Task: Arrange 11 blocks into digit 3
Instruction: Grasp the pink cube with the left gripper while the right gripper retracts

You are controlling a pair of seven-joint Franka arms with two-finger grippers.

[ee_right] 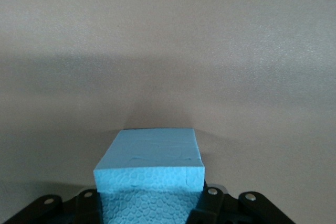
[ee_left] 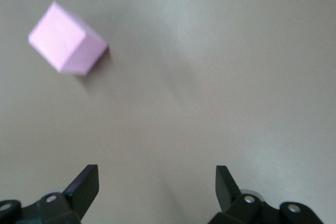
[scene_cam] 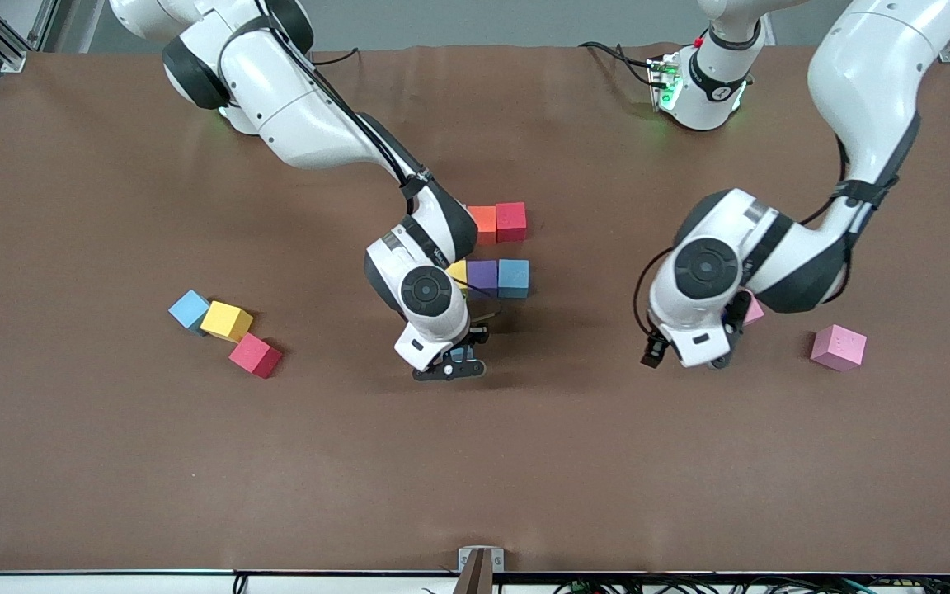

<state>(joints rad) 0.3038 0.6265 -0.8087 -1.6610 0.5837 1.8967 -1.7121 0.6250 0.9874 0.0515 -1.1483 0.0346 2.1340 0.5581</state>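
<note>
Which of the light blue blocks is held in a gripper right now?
The light blue block clamped in the right gripper. The other two lie free on the table: one beside the purple block, one beside the yellow block.

My front camera looks down from high across the brown tabletop (scene_cam: pixel 112 462), facing both bases. Each wrist camera peers closely past its own pincer at that surface; the left one shares a pink foam cube (ee_left: pixel 67 45) (scene_cam: pixel 838 347) with the front.
</note>
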